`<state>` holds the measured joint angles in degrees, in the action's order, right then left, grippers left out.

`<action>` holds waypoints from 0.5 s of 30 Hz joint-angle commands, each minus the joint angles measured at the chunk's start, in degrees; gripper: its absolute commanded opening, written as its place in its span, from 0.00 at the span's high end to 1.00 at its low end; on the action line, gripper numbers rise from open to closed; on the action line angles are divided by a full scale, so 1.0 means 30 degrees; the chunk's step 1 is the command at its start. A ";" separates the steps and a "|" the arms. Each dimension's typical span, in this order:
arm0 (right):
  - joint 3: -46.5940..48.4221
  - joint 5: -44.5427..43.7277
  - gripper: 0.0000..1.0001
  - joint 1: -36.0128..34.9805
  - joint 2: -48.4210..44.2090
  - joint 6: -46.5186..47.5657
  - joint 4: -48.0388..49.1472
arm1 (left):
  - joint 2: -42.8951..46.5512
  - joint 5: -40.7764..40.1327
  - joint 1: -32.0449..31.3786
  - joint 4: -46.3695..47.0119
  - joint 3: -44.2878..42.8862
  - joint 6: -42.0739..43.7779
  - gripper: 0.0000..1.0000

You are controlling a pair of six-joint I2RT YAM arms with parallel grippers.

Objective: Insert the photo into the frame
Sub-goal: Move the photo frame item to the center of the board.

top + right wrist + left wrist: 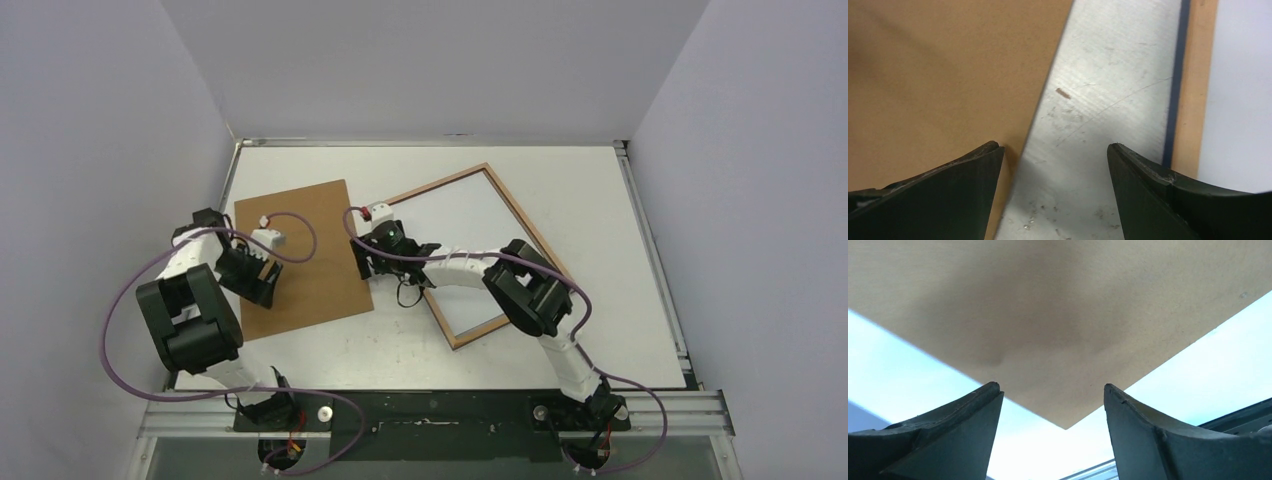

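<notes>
The frame (440,183) lies back-up and turned at an angle on the right of the table, with a light wood-brown rim and a pale white inside. Its rim (1194,75) shows a navy edge in the right wrist view. The photo's coast print shows in no view. My right gripper (368,262) is open and empty (1053,150), low over the bare table strip between the frame's left corner and the brown backing board (310,250). My left gripper (258,290) is open and empty (1050,390) over the board's near-left part, with a board corner (1048,315) between its fingers.
The brown backing board (938,75) lies flat left of the frame, a narrow strip of scratched table (1098,110) between them. Grey walls close the table on three sides. A metal rail (450,410) runs along the near edge by the arm bases.
</notes>
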<state>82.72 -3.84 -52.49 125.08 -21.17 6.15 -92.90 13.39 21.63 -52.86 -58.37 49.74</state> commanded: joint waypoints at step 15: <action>0.2957 0.1989 0.21 -0.0844 -0.0269 -0.4252 -0.3287 | -0.1773 -0.2088 0.1823 0.3527 -0.1732 -0.7336 0.23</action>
<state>86.91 2.39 -55.46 125.14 -31.09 0.75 -95.68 8.97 25.98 -46.78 -63.02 32.77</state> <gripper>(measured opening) 0.780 0.770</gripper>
